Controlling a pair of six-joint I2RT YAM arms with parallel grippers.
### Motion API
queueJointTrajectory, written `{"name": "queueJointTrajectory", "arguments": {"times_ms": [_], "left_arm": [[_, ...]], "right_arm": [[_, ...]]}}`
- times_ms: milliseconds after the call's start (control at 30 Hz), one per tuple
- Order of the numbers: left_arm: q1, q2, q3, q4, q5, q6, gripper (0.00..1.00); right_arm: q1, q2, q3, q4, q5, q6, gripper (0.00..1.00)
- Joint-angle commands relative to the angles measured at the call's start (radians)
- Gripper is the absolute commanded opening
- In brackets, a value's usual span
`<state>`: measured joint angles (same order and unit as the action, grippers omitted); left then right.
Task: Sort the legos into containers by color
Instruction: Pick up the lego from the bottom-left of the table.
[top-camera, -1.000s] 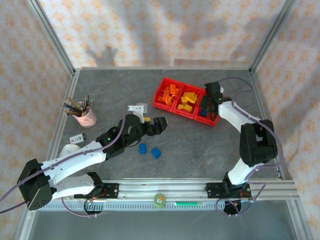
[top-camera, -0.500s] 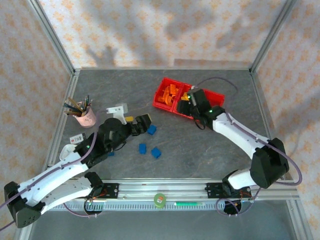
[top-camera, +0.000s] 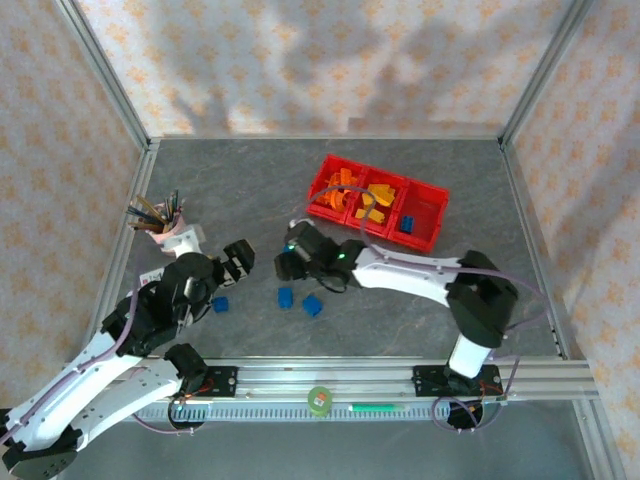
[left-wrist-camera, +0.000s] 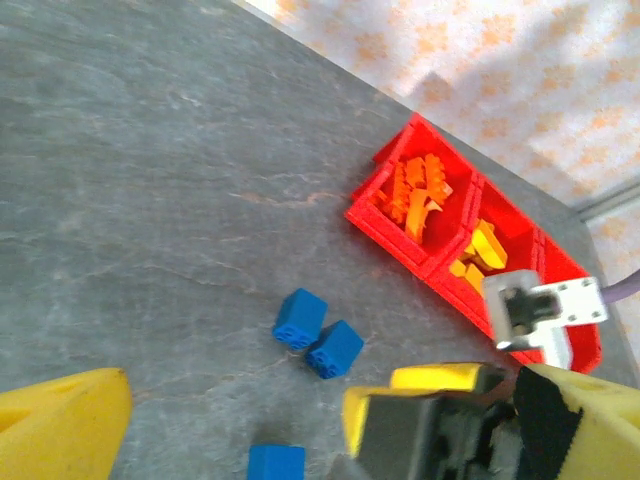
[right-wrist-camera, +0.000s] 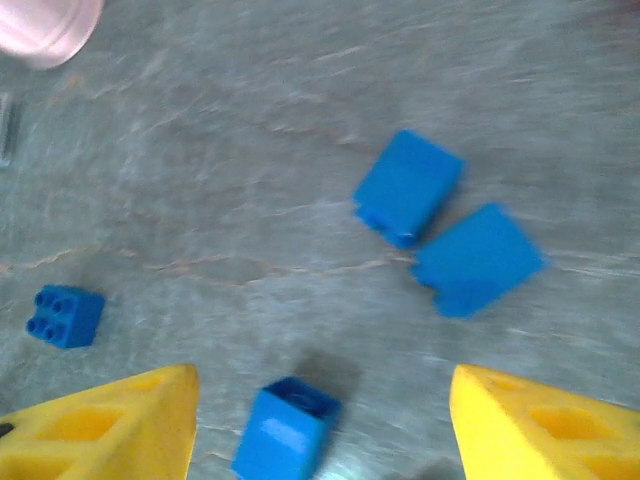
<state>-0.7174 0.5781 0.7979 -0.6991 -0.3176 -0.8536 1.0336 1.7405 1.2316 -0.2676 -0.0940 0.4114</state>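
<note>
Right gripper (right-wrist-camera: 322, 375) is open; its yellow fingers (right-wrist-camera: 110, 425) stand wide apart and clamp nothing; it hangs over the table (top-camera: 240, 180) near the middle, facing the left gripper (top-camera: 238, 258); the left gripper is likewise open and empty. The bins (top-camera: 438, 218) stand right of centre toward the far side, three joined in a row, well apart from both grippers; seen from the top, the left bin holds orange legos (top-camera: 340, 190); the middle bin holds yellow legos (top-camera: 376, 200); the right bin holds blue legos (top-camera: 407, 224). The cup (right-wrist-camera: 45, 20), pink, stands at the left, just beside the left arm. Five loose legos, all blue, lie on the table outside the bins; the first lego (right-wrist-camera: 285, 425) lies between the fingers of the right gripper, touching neither; the pair (right-wrist-camera: 405, 188) lies corner to corner near the right gripper; another lego (top-camera: 219, 304), studs up, lies near the left gripper.
</note>
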Motion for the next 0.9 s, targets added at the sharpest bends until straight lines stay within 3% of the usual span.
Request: {"name": "queueJointTrajectory", "arguments": {"times_ms": [0,267,533,867], "left_arm": [[0.009,-0.048,0.042,-0.168,-0.102,-0.075,0.99],[0.009,-0.169,0.066,-0.291,-0.188,-0.168,0.99],[0.009,-0.23,0.093,-0.389,-0.256,-0.248,0.99],[0.009,-0.26,0.09,-0.406,-0.281,-0.272,0.99]], "right_arm": [[0.066,0.086,0.102,0.018,0.029,-0.018,0.68],[0.176,0.277,0.25,0.072,-0.003,-0.229,0.75],[0.192,0.417,0.345,0.112,-0.089,-0.372,0.8],[0.219,0.539,0.45,0.058,-0.097,-0.496,0.84]]}}
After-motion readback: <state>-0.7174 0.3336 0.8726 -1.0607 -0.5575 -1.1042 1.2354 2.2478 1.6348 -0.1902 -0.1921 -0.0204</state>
